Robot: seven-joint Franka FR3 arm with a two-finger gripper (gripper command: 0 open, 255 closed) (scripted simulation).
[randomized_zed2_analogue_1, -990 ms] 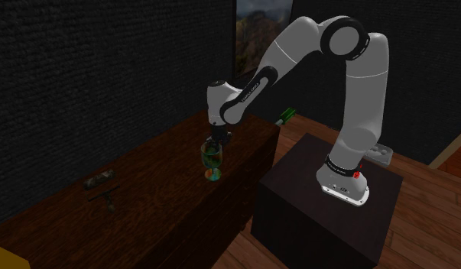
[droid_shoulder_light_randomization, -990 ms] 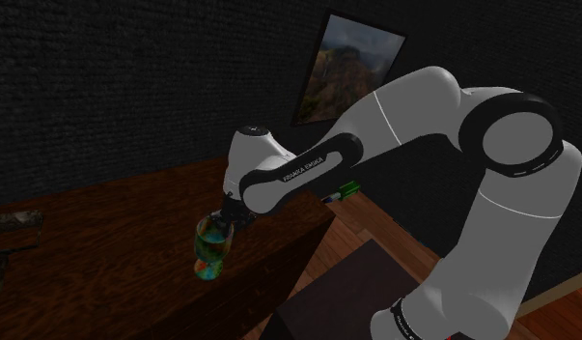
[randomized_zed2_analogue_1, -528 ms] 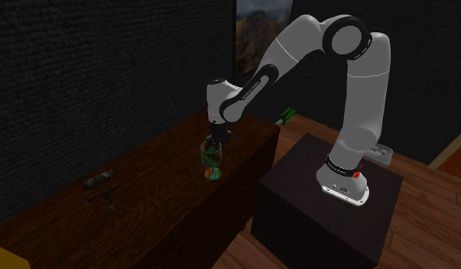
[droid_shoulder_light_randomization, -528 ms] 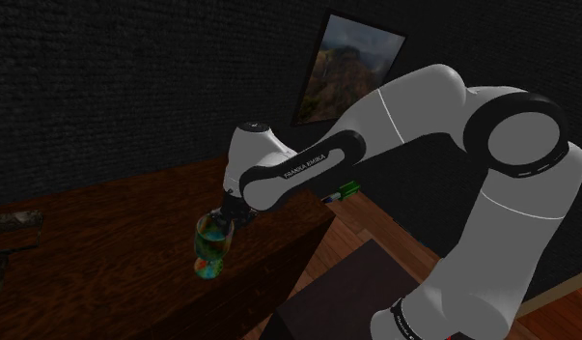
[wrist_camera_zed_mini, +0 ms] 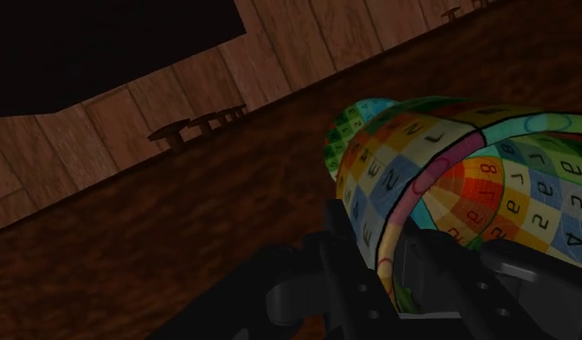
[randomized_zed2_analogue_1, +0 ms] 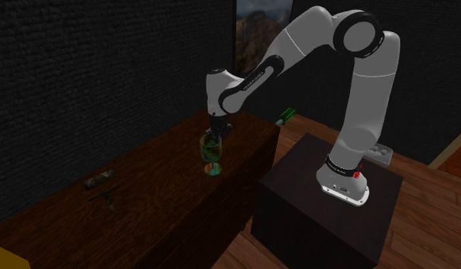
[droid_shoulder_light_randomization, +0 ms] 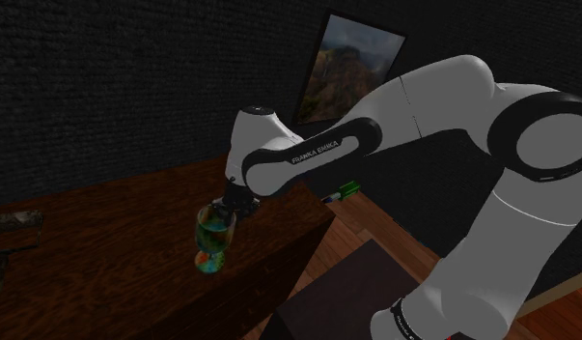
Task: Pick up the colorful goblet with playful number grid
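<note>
At the tabletop's (droid_shoulder_light_randomization: 105,256) edge nearest the stand (randomized_zed2_analogue_1: 320,202), under the down-bent white arm (droid_shoulder_light_randomization: 395,116): the colourful goblet (droid_shoulder_light_randomization: 213,241), upright, bowl above a short stem and round foot, patterned all over in small squares of green, orange, yellow and blue. Gripped at the rim by the jaws, closed onto the bowl's wall from above. Seen along the hand, black fingers (wrist_camera_zed_mini: 339,253) pinching the thin wall between them, one against the outside, the other in view inside the rim, with printed numbers plain on the grid of the goblet (wrist_camera_zed_mini: 453,184). Foot close over the dark wood; whether resting on it or just clear of it, cannot tell. From the second exterior view, the goblet (randomized_zed2_analogue_1: 212,153) near the tabletop's (randomized_zed2_analogue_1: 144,191) right side, well apart from two small dark things (randomized_zed2_analogue_1: 101,183) lying toward the left end, too dim to name. Beyond the tabletop's far corner, a slim green-and-white object (droid_shoulder_light_randomization: 342,189) lying by the floor planks (randomized_zed2_analogue_1: 420,222). On the dark brick wall, a framed landscape picture (droid_shoulder_light_randomization: 348,68). Behind the stand, a pale flat object (randomized_zed2_analogue_1: 378,153) on the floor.
</note>
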